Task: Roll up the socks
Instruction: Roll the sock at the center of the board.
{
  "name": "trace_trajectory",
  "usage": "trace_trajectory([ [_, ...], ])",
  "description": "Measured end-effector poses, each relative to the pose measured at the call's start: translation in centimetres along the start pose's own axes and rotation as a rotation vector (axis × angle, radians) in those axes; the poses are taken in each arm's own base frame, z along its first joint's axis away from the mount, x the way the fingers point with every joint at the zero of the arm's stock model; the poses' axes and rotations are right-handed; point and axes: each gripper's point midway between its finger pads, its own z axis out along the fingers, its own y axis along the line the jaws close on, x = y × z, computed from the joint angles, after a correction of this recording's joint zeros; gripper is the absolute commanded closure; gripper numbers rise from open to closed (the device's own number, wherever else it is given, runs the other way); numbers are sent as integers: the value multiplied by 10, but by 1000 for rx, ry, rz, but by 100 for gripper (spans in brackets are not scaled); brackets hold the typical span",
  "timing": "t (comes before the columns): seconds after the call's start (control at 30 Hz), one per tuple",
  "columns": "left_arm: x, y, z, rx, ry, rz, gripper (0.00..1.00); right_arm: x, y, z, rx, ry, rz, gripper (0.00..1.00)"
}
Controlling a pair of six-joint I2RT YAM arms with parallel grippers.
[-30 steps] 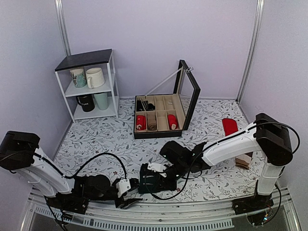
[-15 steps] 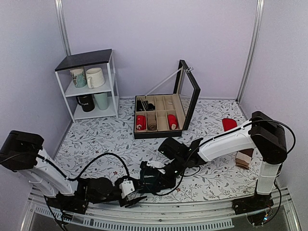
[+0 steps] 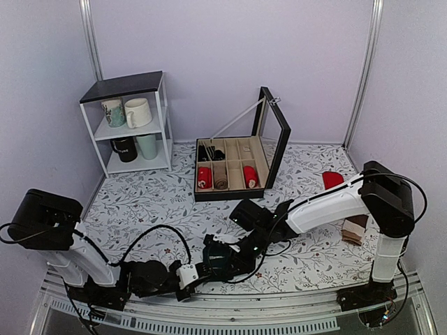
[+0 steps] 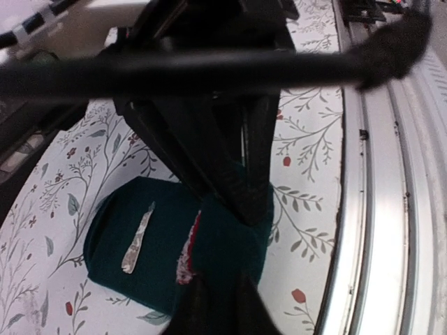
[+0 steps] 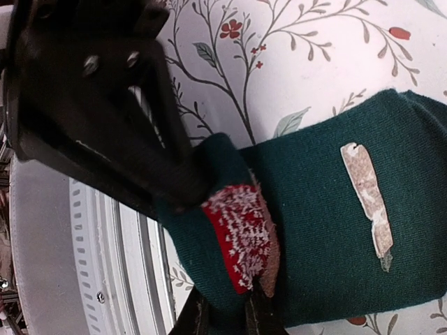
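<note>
As left fingers, right fingers pinch the folded near end, socks lengthwise near-to-far.

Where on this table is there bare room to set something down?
Bare floral tabletop lies between the white wire shelf rack and the black compartmented box, and between that box and the bright red socks. The near edge is crowded: left pincer and right pincer meet on the dark teal-green fabric socks.

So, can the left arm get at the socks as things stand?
Probably yes: the left gripper is at the folded edge of the socks, seemingly closed on it. The right gripper pinches the same fold from the opposite side without blocking it.
</note>
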Motion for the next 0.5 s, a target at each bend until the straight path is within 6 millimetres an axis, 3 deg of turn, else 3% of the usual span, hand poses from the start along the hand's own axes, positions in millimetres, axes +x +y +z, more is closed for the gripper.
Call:
trace_trajectory([
  [0.43, 1, -5, -3, 59, -14, -155, 100, -1, 3, 0, -25, 1, 6, 81],
  [0.47, 1, -5, -4, 63, -15, -170, 90, -1, 3, 0, -27, 0, 6, 81],
  [0.5, 2, -6, -5, 68, -16, -183, 62, -1, 3, 1, -32, -1, 5, 81],
])
